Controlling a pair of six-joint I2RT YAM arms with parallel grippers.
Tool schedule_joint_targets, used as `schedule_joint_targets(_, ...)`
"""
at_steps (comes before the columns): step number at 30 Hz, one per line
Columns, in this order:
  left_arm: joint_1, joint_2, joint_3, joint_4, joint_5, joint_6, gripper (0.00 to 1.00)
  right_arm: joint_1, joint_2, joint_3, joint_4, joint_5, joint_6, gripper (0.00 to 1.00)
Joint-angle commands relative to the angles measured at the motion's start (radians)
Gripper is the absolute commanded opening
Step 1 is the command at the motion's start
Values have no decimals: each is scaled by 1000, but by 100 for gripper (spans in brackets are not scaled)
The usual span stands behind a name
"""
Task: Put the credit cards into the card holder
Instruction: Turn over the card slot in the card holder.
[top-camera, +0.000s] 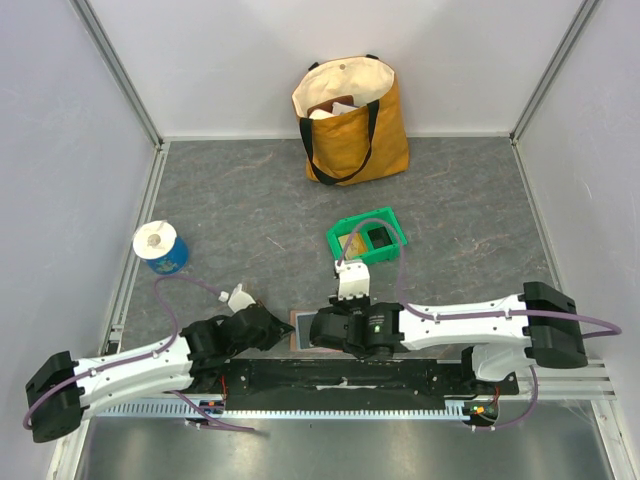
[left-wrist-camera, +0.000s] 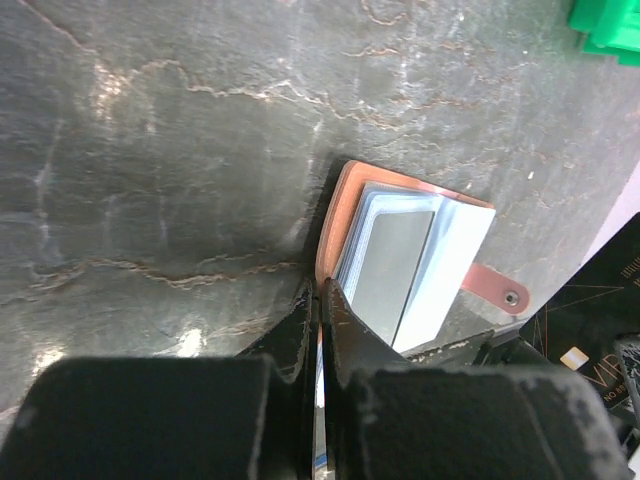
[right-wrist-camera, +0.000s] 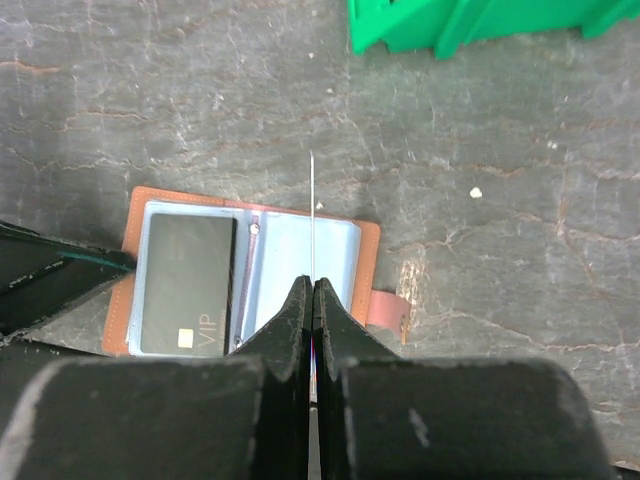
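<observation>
While the right gripper (right-wrist-camera: 312, 285) has its jaws pressed tight on a thin flat card (right-wrist-camera: 312, 215), held on edge so it only shows as a pale line, that card hangs right over the terracotta-brown folding wallet (right-wrist-camera: 290, 250). The wallet lies open on the grey stone-look table (right-wrist-camera: 500, 200), blue-grey lining up, with its snap tab (right-wrist-camera: 387, 310) poking out on the right in the right wrist view. A dark grey card (right-wrist-camera: 185, 285) marked VIP already sits in its left pocket. Left gripper (left-wrist-camera: 320, 295) is closed too, and looks pinched on the wallet's left edge. Green plastic bin (right-wrist-camera: 450, 25) sits further back, not touching the wallet. Can't tell the held card's face colour.
</observation>
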Motion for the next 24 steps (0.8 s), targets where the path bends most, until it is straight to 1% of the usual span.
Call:
schedule_joint_targets(1,4,27,-16,-10,-35,-16,2,-36,-60,-91,85,-124,44,0)
schedule_joint_targets(5,4,52,-21,16,-29,-18,2,-62,-80,-159,147,-218,40,0)
schedule_joint_targets(14,4,96,-15,45,-17,-15,2,-111,-88,-219,225,-302,14,0)
schedule_joint_targets(24,4,115,-12,68,-8,-12,2,-177,-5,-223,314,-428,-41,0)
